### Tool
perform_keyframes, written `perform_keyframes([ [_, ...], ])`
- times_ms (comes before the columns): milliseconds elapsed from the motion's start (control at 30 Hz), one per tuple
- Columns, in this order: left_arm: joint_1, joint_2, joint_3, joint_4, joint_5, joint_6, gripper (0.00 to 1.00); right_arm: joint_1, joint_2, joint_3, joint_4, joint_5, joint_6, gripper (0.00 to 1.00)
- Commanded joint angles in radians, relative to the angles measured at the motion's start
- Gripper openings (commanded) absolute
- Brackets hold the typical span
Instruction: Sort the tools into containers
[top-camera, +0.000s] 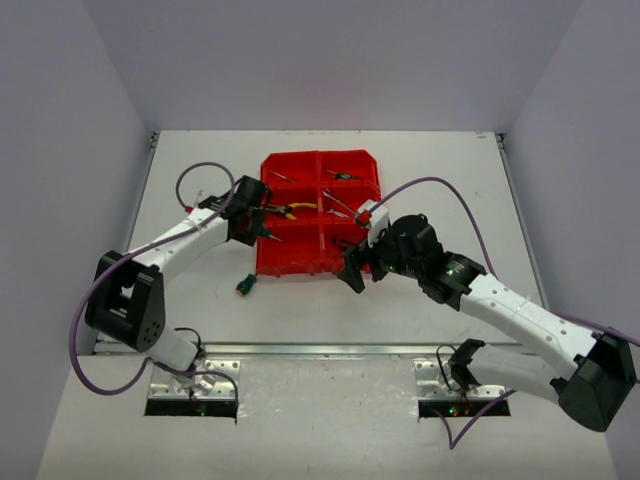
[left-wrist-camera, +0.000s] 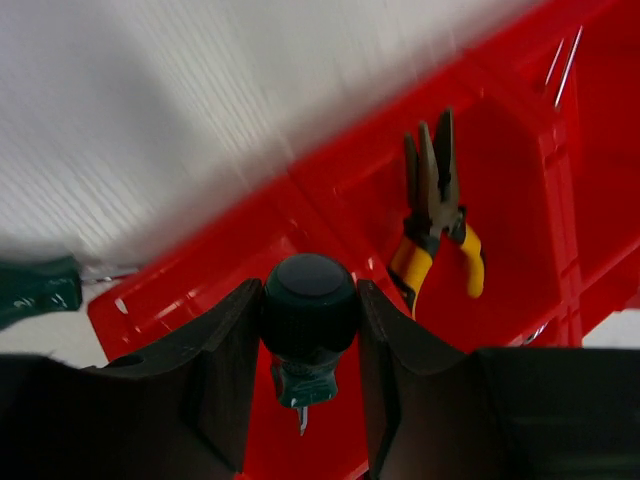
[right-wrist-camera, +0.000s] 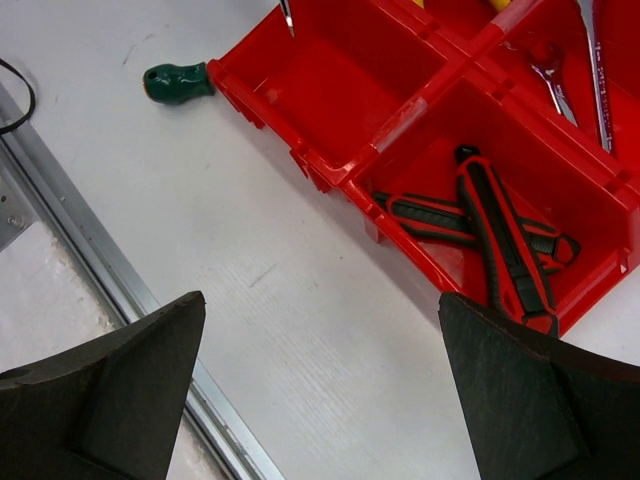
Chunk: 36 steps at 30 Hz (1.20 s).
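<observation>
Setting: a white desk (top-camera: 430, 170) between pale walls, with a bright red plastic six-compartment bin block (top-camera: 295, 268) at its middle.
Left fingers: the left fingers (left-wrist-camera: 220, 370) pinch a green-and-black-handled screwdriver (left-wrist-camera: 310, 310), tip down, over the bin's 7 o'clock compartment, which looks empty.
Right fingers: the right fingers (right-wrist-camera: 110, 390) are spread wide and hold nothing, above the desk by the bin's 5 o'clock corner.
Already sorted: yellow-handled pliers (left-wrist-camera: 435, 240) at 9 o'clock; red-and-black utility knives (right-wrist-camera: 490, 230) at 5 o'clock; silver wrenches (right-wrist-camera: 555, 80) at 3 o'clock; small tools in both far compartments, too small to identify.
Outstanding: a second green-handled screwdriver (top-camera: 246, 286) lies on the desk, just off the bin's 7 o'clock corner.
Progress: judged nearly done. The held screwdriver needs releasing, then the loose one needs fetching.
</observation>
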Motion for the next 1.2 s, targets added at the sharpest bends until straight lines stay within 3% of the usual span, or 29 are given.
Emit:
perform_keyframes([
  [0,-0.053,0.067,0.103,0.053,0.004,-0.014,0.0,-0.001,-0.013,-0.004,0.054,0.039,-0.003,0.99],
  [67,-0.074,0.077,0.109,0.065,-0.006,-0.009,0.05,-0.002,-0.013,-0.004,0.053,0.041,-0.005,0.99],
  [167,-0.089,0.068,0.102,0.106,0.002,0.023,0.26,-0.002,-0.012,-0.006,0.054,0.042,-0.008,0.99],
  [200,-0.093,0.062,0.096,0.123,0.004,0.035,0.36,-0.002,-0.011,-0.006,0.054,0.043,-0.01,0.99],
  [233,-0.1,0.049,0.084,0.153,0.005,0.045,0.58,-0.001,-0.009,-0.006,0.053,0.043,-0.011,0.99],
  [267,-0.107,0.035,0.064,0.18,0.004,0.054,0.7,-0.001,-0.008,-0.006,0.053,0.044,-0.011,0.99],
  [433,-0.143,-0.035,-0.03,0.3,0.007,0.086,0.76,-0.002,-0.001,-0.007,0.054,0.053,-0.014,0.99],
  [600,-0.171,-0.09,-0.027,0.294,-0.035,0.154,0.79,-0.001,0.007,-0.006,0.053,0.059,-0.016,0.99],
  [667,-0.174,-0.145,-0.024,0.209,-0.118,0.17,0.81,-0.001,0.011,-0.004,0.054,0.059,-0.014,0.99],
  [767,-0.174,-0.232,0.004,-0.03,-0.243,0.101,0.99,-0.001,0.007,-0.006,0.054,0.059,-0.013,0.99],
  [833,-0.174,-0.254,0.04,-0.183,-0.296,0.126,1.0,-0.001,0.005,-0.006,0.054,0.059,-0.013,0.99],
  [933,-0.172,-0.271,0.051,-0.232,-0.324,0.366,1.0,-0.001,0.008,-0.006,0.054,0.048,-0.013,0.99],
  [1033,-0.171,-0.305,0.029,-0.173,-0.224,0.62,0.99,-0.001,0.01,-0.006,0.054,0.035,-0.016,0.99],
  [1100,-0.171,-0.34,0.053,-0.223,-0.191,0.687,0.95,-0.001,0.017,-0.006,0.055,0.023,-0.023,0.99],
  [1167,-0.169,-0.384,0.066,-0.289,-0.19,0.698,0.98,-0.001,0.025,-0.004,0.053,0.013,-0.025,0.99],
])
